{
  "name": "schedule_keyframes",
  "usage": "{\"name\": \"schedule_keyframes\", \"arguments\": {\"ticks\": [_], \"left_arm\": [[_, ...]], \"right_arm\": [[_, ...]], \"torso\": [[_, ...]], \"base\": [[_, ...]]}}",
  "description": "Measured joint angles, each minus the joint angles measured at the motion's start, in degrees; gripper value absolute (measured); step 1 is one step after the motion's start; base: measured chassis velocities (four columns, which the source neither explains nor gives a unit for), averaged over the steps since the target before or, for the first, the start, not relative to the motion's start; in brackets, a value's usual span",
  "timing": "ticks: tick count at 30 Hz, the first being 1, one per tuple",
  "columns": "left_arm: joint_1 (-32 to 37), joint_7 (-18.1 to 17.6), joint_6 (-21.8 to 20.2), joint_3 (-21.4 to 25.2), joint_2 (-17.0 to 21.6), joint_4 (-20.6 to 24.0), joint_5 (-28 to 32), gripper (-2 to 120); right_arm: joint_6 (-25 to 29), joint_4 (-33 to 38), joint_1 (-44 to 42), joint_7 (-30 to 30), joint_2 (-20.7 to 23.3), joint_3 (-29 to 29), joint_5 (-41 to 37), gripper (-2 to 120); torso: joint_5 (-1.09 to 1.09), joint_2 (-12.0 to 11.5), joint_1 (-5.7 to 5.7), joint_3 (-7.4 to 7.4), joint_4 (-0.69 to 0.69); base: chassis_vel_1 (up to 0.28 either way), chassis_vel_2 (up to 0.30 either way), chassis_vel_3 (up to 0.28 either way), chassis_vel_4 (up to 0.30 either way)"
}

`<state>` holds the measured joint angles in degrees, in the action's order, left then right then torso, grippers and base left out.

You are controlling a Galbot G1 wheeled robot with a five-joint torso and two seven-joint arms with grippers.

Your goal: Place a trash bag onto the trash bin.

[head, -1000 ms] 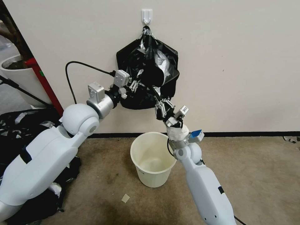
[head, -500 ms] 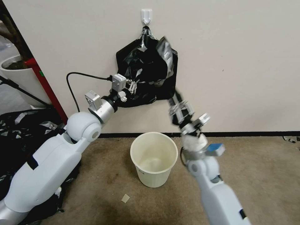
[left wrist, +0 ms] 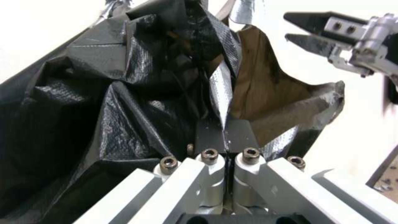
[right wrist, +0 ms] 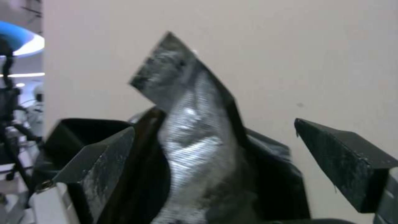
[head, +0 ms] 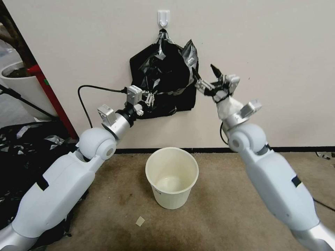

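We're seeing the white planter pot (head: 17,83) sitting at far left by the red post (head: 52,94), with a heap of black plastic (head: 21,146) lying on the floor below it. Our left arm is reaching up toward the wall, and the left gripper (head: 150,96) is pinching the lower left part of the trash bag (head: 164,80); in the left wrist view its jaws are standing pressed together on a fold of the film (left wrist: 222,93), so it's gripping the bag. The bag is hanging against the wall, bunched and wrinkly, with its taped top looping onto the white wall hook (head: 163,18). One glossy flap is sticking up at the bag's upper right corner (head: 190,52). The trash bin (head: 172,177) is standing upright on the carpet below the bag, between our two arms and well apart from the bag. Our right arm is rising on the right, and the right gripper (head: 206,76) is hovering just beside the bag's right edge with its fingers spread wide, holding nothing. In the right wrist view the shiny flap (right wrist: 195,130) is standing between the two dark fingertips (right wrist: 348,161) and neither is touching it. A small scrap (head: 140,221) is lying on the carpet in front of the bin.
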<state>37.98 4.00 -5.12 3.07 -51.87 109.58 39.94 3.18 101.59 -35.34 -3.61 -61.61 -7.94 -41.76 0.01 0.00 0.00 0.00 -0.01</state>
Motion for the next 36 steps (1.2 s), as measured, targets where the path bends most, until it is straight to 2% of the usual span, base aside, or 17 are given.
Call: {"name": "schedule_keyframes", "arguments": {"ticks": [5,7,13,19,23,24,25,27,29,30,32,34,36], "left_arm": [[0.0,0.0,-0.1,0.0,-0.5,0.0,-0.2,0],[0.1,0.0,-0.2,0.0,-0.6,0.1,-0.4,0],[0.3,0.1,-0.2,0.0,-0.6,0.4,-0.4,0],[0.7,0.1,-0.2,0.2,-0.7,0.6,-0.5,0],[0.8,0.1,-0.2,0.3,-1.0,0.5,-0.6,0],[0.8,0.1,-0.2,0.3,-1.0,0.5,-0.6,0],[0.8,0.1,-0.2,0.3,-1.1,0.5,-0.7,0],[0.8,0.1,-0.2,0.3,-1.1,0.5,-0.7,0],[0.9,0.1,-0.2,0.3,-1.1,0.6,-0.7,0],[0.9,0.1,-0.2,0.3,-1.1,0.6,-0.7,0],[1.0,0.0,-0.2,0.5,-1.1,0.6,-0.8,0],[1.1,0.0,-0.2,0.6,-1.0,0.7,-0.8,0],[1.2,-0.1,-0.2,0.8,-0.8,1.0,-0.8,0]], "right_arm": [[0.8,-1.4,2.1,-1.8,0.4,1.6,1.7,100],[1.3,-3.9,4.7,-2.2,0.2,3.0,4.5,100],[0.6,-7.8,8.3,-2.4,-0.5,4.3,6.5,100],[-0.3,-11.7,10.3,-2.4,-0.7,4.7,6.4,94],[-0.1,-13.6,11.1,-4.0,-0.6,4.7,6.0,80],[-0.1,-13.6,11.1,-4.0,-0.6,4.7,6.0,80],[0.2,-13.9,11.2,-5.0,-0.6,4.6,5.8,72],[0.6,-13.9,11.2,-5.6,-0.5,4.5,5.6,70],[1.5,-13.9,10.8,-6.6,-0.5,4.2,5.3,56],[1.5,-13.9,10.8,-6.6,-0.5,4.2,5.3,56],[2.2,-13.1,9.7,-6.7,-0.7,3.7,5.8,44],[2.5,-12.7,9.2,-6.7,-0.8,3.6,6.1,41],[3.4,-11.8,8.0,-6.5,-0.9,3.3,6.4,30]], "torso": [[0.0,0.0,0.0,0.0,0.0],[0.0,0.0,0.0,0.0,0.0],[-0.01,0.0,0.0,0.0,0.01],[0.0,0.0,0.0,0.0,0.01],[-0.01,0.0,0.0,0.0,0.0],[-0.01,0.0,0.0,0.0,0.0],[0.0,0.0,0.0,0.0,0.0],[0.0,0.0,0.0,0.0,0.0],[-0.01,0.0,0.0,0.0,0.0],[-0.01,0.0,0.0,0.0,0.0],[-0.01,0.0,0.0,0.0,0.01],[0.0,0.0,0.0,0.0,0.0],[-0.01,0.0,0.0,0.0,0.01]], "base": [[0.0,0.0,0.0,0.0],[0.0,0.0,0.0,0.0],[0.0,0.0,0.0,0.0],[0.0,0.0,0.0,0.0],[0.0,0.0,0.0,0.0],[0.0,0.0,0.0,0.0],[0.0,0.0,0.0,0.0],[0.0,0.0,0.0,0.0],[0.0,0.0,0.0,0.0],[0.0,0.0,0.0,0.0],[0.0,0.0,0.0,0.0],[0.0,0.0,0.0,0.0],[0.0,0.0,0.0,0.0]]}}
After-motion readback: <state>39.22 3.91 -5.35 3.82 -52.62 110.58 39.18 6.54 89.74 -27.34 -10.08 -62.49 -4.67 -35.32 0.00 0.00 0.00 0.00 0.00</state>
